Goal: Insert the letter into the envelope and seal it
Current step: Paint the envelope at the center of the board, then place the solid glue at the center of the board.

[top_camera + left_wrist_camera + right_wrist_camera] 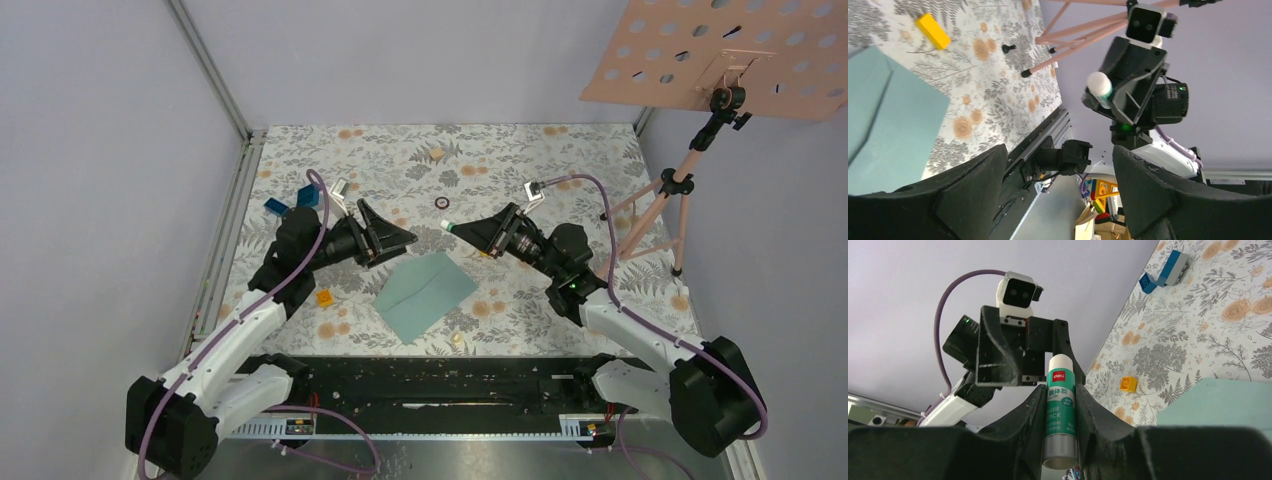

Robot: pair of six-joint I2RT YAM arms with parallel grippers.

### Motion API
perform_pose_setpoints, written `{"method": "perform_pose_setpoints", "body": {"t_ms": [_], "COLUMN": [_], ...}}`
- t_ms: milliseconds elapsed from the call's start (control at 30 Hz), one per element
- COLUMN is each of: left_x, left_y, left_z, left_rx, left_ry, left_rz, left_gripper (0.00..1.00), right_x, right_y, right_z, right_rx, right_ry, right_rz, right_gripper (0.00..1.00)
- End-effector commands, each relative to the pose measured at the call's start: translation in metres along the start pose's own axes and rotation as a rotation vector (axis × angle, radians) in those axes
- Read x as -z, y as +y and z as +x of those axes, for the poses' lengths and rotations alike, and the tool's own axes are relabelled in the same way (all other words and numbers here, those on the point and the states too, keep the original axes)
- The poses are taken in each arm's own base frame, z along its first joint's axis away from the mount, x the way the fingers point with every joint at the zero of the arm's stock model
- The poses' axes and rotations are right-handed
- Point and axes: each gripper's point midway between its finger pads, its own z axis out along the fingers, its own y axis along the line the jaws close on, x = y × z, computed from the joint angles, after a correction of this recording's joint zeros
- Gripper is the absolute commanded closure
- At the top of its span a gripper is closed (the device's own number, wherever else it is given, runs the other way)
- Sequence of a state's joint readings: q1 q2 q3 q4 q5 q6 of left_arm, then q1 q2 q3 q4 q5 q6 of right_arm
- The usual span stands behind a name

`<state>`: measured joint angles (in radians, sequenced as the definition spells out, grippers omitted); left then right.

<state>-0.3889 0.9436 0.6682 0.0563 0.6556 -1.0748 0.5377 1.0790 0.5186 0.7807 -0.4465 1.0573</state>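
The right gripper (468,231) is clamped on a glue stick (1061,410), a white and green tube with its white cap pointing out past the fingertips; the two black fingers press against its sides and the tube lies along the gap between them. This gripper hangs above the tabletop (560,160), a little right of its middle, with the tip of the stick aimed toward the other arm. Facing it, the left gripper (397,238) stands wide apart with nothing between its fingers, raised above the tabletop a little left of the middle, so the two tools point at each other with a clear space between them. Just nearer than that space, the envelope (425,291) lies flat on the floral tabletop, about midway between the left and right edges and closer to the near edge than the far one, turned on a diagonal to the edges; neither gripper touches it. A crease line runs across its teal face, though from above it is hard to say whether the flap is folded down or lying open. A small yellow block (325,297) sits left of the envelope, apart from it. Some blue blocks (290,203) lie near the left edge, behind the left arm. A small dark ring (441,202) rests near the middle of the tabletop, beyond both grippers. At the right edge stands a pink tripod (660,215) carrying a large pink perforated board (730,50)
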Motion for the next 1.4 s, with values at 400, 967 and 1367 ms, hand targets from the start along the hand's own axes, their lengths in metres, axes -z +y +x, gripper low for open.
{"method": "perform_pose_setpoints", "body": {"t_ms": [400, 967, 1367], "left_x": [-0.002, -0.019, -0.036], "left_y": [-0.064, -0.058, -0.059], "left_z": [-0.020, -0.023, -0.013], "left_rx": [-0.014, 0.099, 0.194], "left_ry": [-0.128, -0.061, -0.002], "left_rz": [0.223, 0.142, 0.207], "left_gripper": [0.20, 0.17, 0.17], "right_x": [-0.006, -0.010, -0.024], "right_y": [0.015, 0.016, 0.024], "right_z": [-0.015, -0.011, -0.002], "right_rx": [0.008, 0.067, 0.070], "right_ry": [-0.140, -0.088, -0.049], "right_rz": [0.001, 0.022, -0.013], "right_gripper": [1.00, 1.00, 1.00]}}
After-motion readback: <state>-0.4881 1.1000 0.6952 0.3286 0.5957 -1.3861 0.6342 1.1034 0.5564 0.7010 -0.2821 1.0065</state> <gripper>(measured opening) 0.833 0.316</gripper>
